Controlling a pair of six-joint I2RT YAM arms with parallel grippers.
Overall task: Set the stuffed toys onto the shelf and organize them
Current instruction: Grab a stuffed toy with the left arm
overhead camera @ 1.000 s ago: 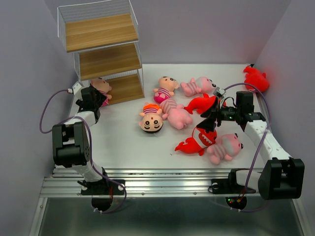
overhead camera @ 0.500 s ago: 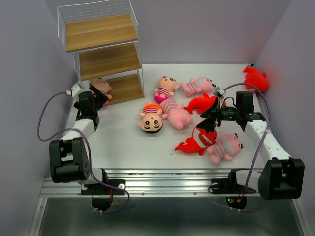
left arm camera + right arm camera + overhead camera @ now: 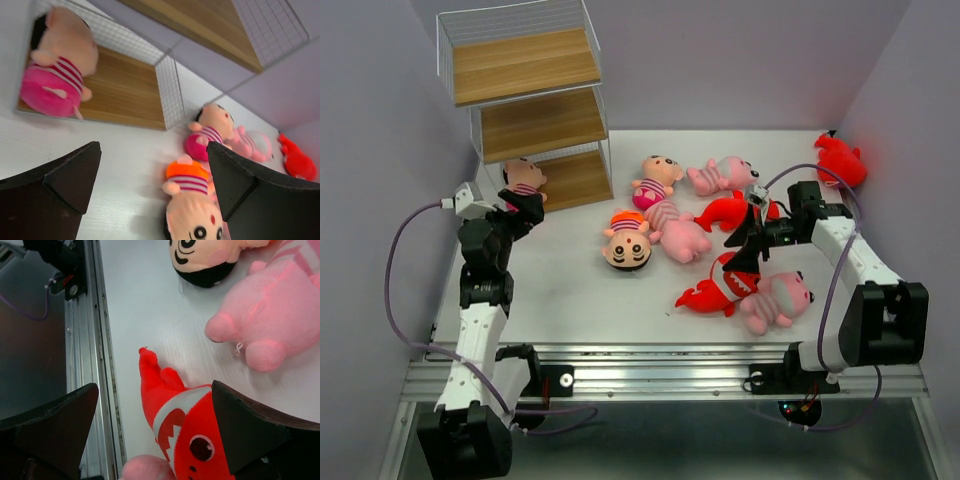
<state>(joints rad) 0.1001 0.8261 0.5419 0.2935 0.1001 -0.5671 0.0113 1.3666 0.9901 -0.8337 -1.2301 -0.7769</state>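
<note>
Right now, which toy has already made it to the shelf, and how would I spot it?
Find the tall wooden shelf in the far left corner. On the left end of its lowest board lies a black-haired doll in pink stripes; the other two dolls like it lie on the white table.

A white table [image 3: 570, 300] fills the scene, its matte top evenly lit, with only soft shadows. Plain lilac walls close it in: the far wall [image 3: 740, 60], the left wall [image 3: 370, 150] and the right wall [image 3: 920, 150]. A ribbed metal rail [image 3: 650, 365] runs along its near edge, with dark grey floor [image 3: 670, 440] below.
</note>
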